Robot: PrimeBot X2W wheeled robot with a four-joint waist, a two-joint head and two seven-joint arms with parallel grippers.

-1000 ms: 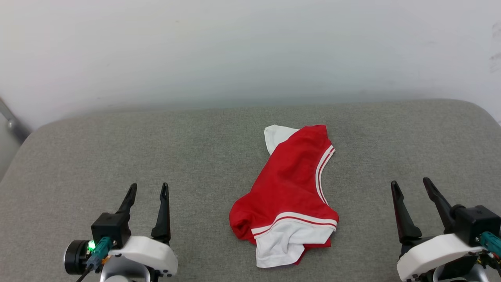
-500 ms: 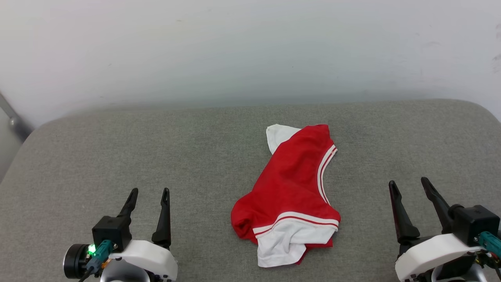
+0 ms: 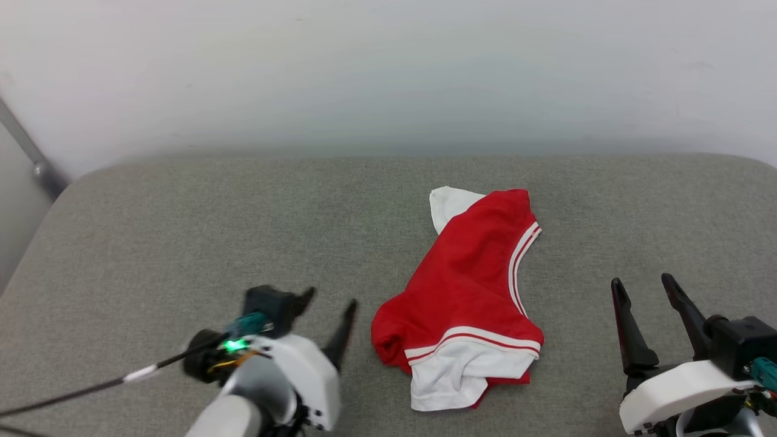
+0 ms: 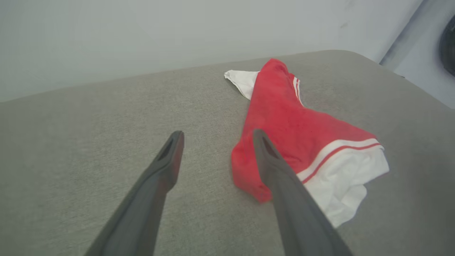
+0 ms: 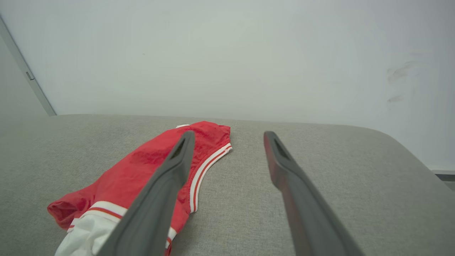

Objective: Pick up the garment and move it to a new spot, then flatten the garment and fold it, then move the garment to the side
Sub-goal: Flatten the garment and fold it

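Note:
The garment (image 3: 470,291) lies crumpled on the grey cushion, red with white panels at its near and far ends and white double stripes. It shows as the garment (image 4: 295,128) in the left wrist view and the garment (image 5: 142,170) in the right wrist view. My left gripper (image 3: 328,303) is open, blurred, just left of the garment's near red corner, not touching it. In its own view the left gripper (image 4: 215,137) has its right finger over the red edge. My right gripper (image 3: 643,288) is open at the lower right, apart from the cloth; the right gripper (image 5: 227,138) holds nothing.
The grey cushion (image 3: 182,243) has rounded far corners and ends at a pale wall (image 3: 388,73). A grey metal bar (image 3: 30,155) runs diagonally at the far left. A cable trails from my left wrist toward the lower left.
My left arm has swung right and forward toward the garment's near left corner. The head view has shifted slightly, moving the whole scene right. The right gripper has hardly moved.

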